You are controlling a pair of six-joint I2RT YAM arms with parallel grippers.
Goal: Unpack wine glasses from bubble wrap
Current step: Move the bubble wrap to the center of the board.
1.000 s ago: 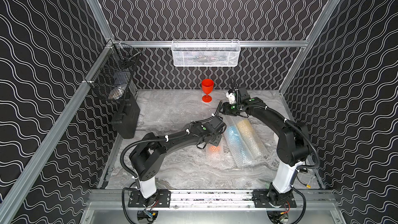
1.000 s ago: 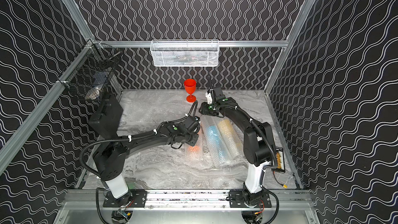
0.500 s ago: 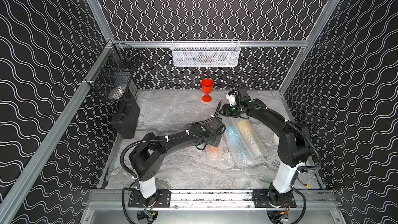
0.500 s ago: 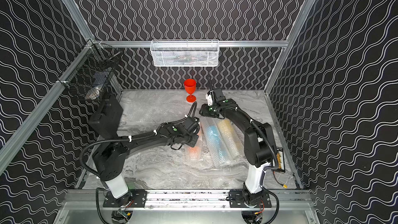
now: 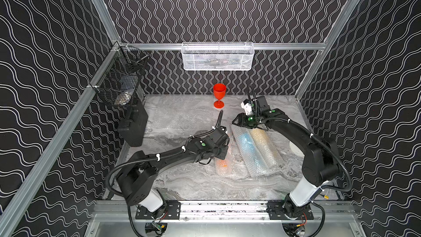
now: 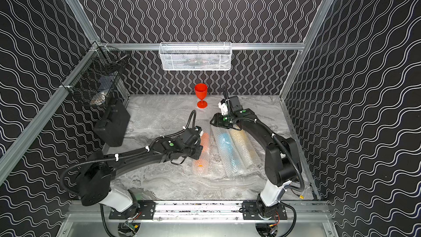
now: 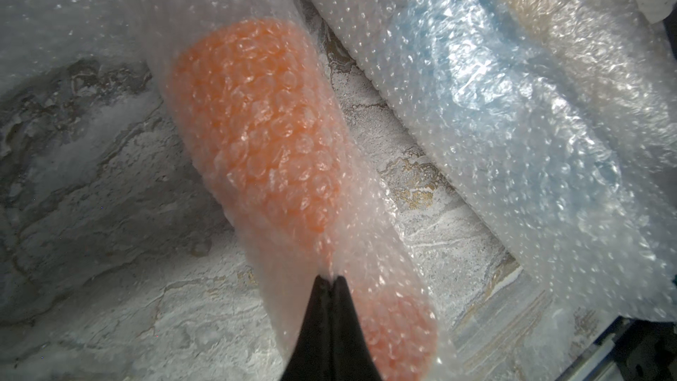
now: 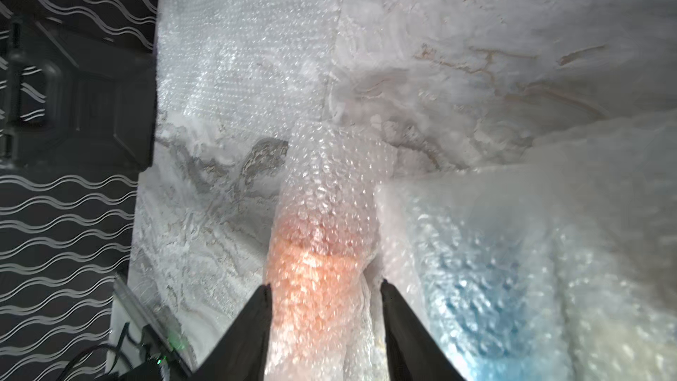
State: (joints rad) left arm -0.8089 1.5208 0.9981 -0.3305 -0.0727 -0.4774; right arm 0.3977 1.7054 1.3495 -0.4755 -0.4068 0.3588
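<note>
A red wine glass (image 5: 219,95) (image 6: 201,95) stands upright at the back of the table. Three rolls of bubble wrap lie side by side: one showing orange (image 5: 224,164) (image 7: 263,122), one showing blue (image 5: 250,151) (image 7: 494,104), one showing yellow (image 5: 265,144). My left gripper (image 7: 331,278) is shut, pinching a fold of the orange roll's wrap near its middle. My right gripper (image 8: 326,291) hangs part open in the air near the far ends of the rolls, touching nothing. The glasses inside the rolls show only as blurred colour.
A flat bubble wrap sheet (image 5: 182,112) lies at the back left of the table. A black case (image 5: 134,126) leans on the left wall under a black wire basket (image 5: 123,80). A white mesh basket (image 5: 217,56) hangs on the back wall.
My left gripper has closed on the orange roll's wrap. The right arm has shifted a little, its elbow swinging out to the right.
</note>
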